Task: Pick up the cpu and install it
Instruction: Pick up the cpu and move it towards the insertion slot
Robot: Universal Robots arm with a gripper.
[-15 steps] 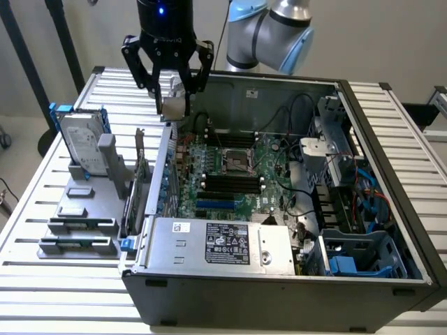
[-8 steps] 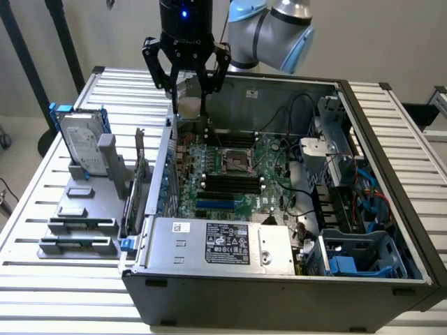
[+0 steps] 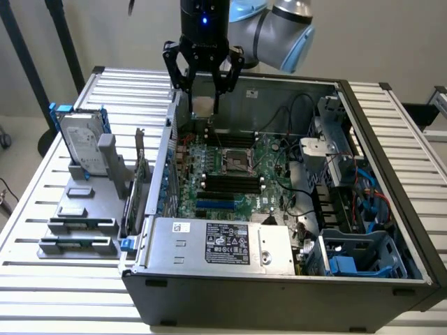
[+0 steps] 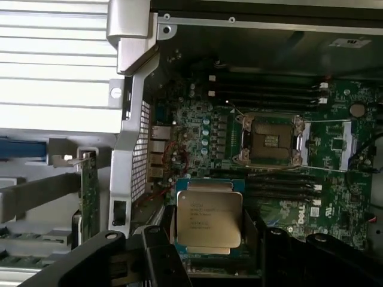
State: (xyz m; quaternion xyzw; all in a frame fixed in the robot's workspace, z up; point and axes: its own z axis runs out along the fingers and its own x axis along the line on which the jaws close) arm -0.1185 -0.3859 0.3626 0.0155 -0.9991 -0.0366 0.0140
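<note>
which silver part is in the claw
The cpu, the small square chip in the claw over the motherboard; the big hard drive stands outside the case.

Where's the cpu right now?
The cpu is held in the gripper, up over the open computer case near its rear wall in the exterior view, above the motherboard and clear of the empty socket.

Soft, even light throughout; the pale slatted table (image 4: 54,66) glares bright, while the inner case wall (image 4: 257,45) sits shadowed.
</note>
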